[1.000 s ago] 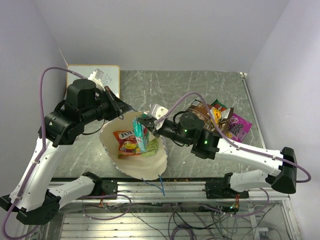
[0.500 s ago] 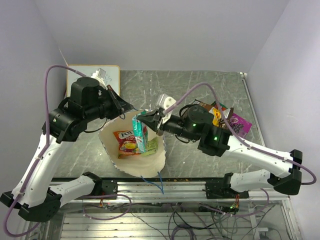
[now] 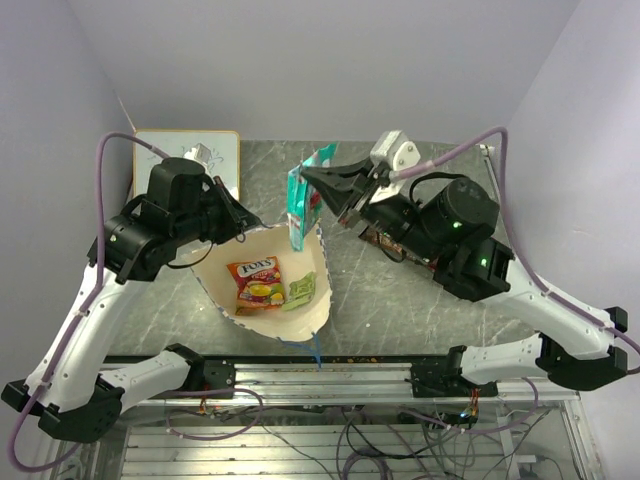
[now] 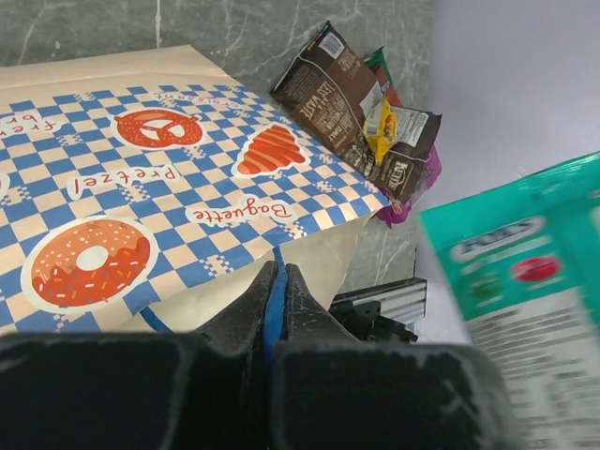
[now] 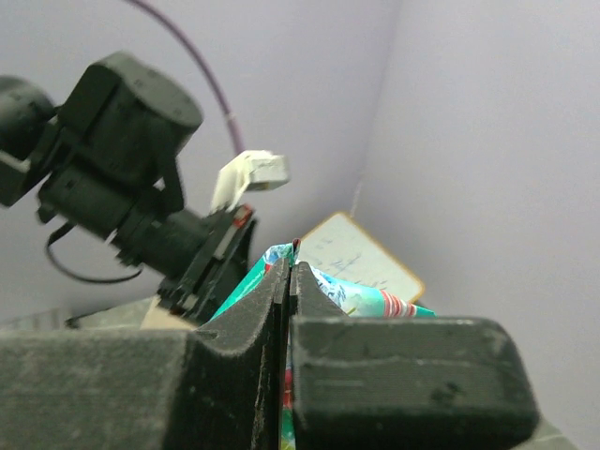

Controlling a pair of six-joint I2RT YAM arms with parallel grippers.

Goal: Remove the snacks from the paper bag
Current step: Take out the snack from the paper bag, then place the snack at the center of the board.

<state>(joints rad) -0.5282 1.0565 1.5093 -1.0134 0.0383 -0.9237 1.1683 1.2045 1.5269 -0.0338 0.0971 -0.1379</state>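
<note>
Right fingers (image 3: 328,184) pinch the green packet (image 3: 297,205), held above the paper bag (image 3: 312,300); left fingers (image 4: 234,323) clamp its blue cord (image 4: 274,272) — orange-red packet (image 3: 255,283) and small green packet (image 3: 300,290) are left inside, I judge.

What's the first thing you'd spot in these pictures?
The green chip bag dangles in the air, pinched by the right tool over the far rim of the open paper bag. Next comes the bright orange-red candy packet lying inside that bag, with a small green packet beside it. The left tool pinches the bag's blue cord handle at the middle of the bag's far rim.
</note>
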